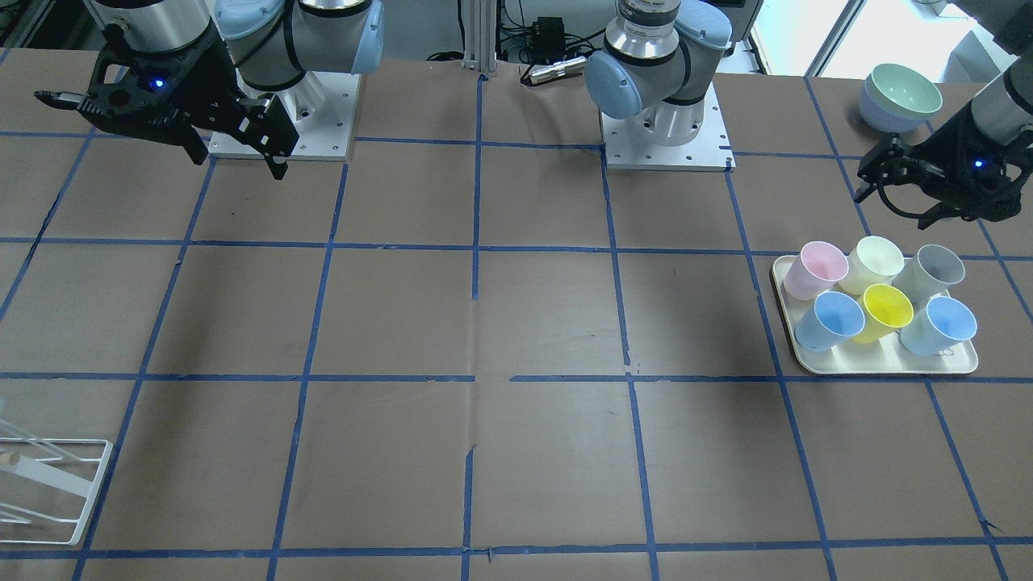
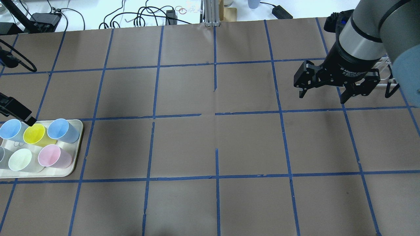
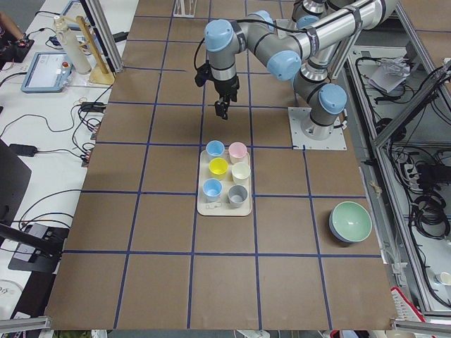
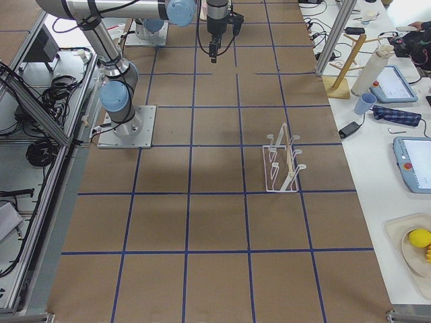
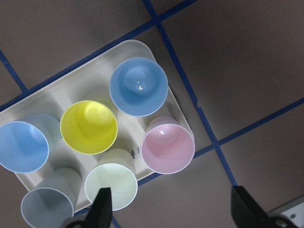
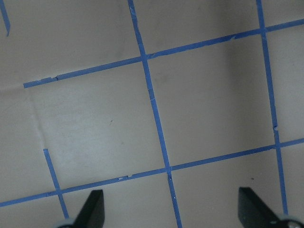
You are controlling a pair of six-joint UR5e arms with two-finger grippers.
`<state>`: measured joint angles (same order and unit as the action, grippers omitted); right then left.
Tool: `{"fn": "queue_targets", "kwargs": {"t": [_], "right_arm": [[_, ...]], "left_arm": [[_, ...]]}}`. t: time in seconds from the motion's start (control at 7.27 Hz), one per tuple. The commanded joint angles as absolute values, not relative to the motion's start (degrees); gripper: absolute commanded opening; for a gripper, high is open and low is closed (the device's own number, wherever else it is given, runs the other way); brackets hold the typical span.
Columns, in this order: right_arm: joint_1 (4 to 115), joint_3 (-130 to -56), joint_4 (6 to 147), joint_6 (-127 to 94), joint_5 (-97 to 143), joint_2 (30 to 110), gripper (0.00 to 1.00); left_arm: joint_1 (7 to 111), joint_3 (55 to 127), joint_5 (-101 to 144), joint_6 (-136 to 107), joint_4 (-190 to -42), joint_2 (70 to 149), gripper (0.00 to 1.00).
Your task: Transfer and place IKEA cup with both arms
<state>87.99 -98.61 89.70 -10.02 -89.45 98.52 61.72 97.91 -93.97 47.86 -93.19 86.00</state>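
**Operator:** What can't you make out?

**Inspector:** You get little of the left gripper from overhead. One finger shows, and the rest is cut off at the frame edge, as is most of the grey cup. Its wrist camera gives you only two fingertips at the bottom edge. The wire rack is cropped in the front-facing view, and overhead it is partly hidden behind the right arm.

**Operator:** And the cup?

**Inspector:** The cream cup stands upright on the tray. It is in the middle of the row nearer the robot, with the pink cup on one side and the grey cup on the other. The yellow cup is just beside it in the far row.

**Operator:** And the grippers?

**Inspector:** The left gripper hangs above the robot's side of the tray, clear of every cup. Its jaws are spread wide and hold nothing. In the wrist view you will find the cream cup just beside one fingertip, off to that side of the gap, with the pink cup nearer the middle. The right gripper is well apart, over the table at the far end. It too is spread wide and empty.
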Motion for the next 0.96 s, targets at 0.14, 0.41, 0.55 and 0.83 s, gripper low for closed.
{"fn": "queue_targets", "kwargs": {"t": [0.14,0.41,0.55,0.83], "right_arm": [[88.0,-98.7,89.6,-9.8,-89.6,98.7,1.00],[88.0,-98.7,89.6,-9.8,-89.5,98.7,1.00],[88.0,-98.7,89.6,-9.6,-89.6,98.7,1.00],[88.0,-98.7,89.6,-10.0,-89.6,98.6,1.00]], "left_arm": [[77.5,96.5,-92.1,20.7,-96.1,83.9,1.00],[85.9,96.3,-90.7,5.5,-93.4,84.5,1.00],[89.4,96.3,-90.6,0.6,-90.8,85.4,1.00],[93.5,96.3,-90.5,-4.3,-87.5,86.0,1.00]]}}
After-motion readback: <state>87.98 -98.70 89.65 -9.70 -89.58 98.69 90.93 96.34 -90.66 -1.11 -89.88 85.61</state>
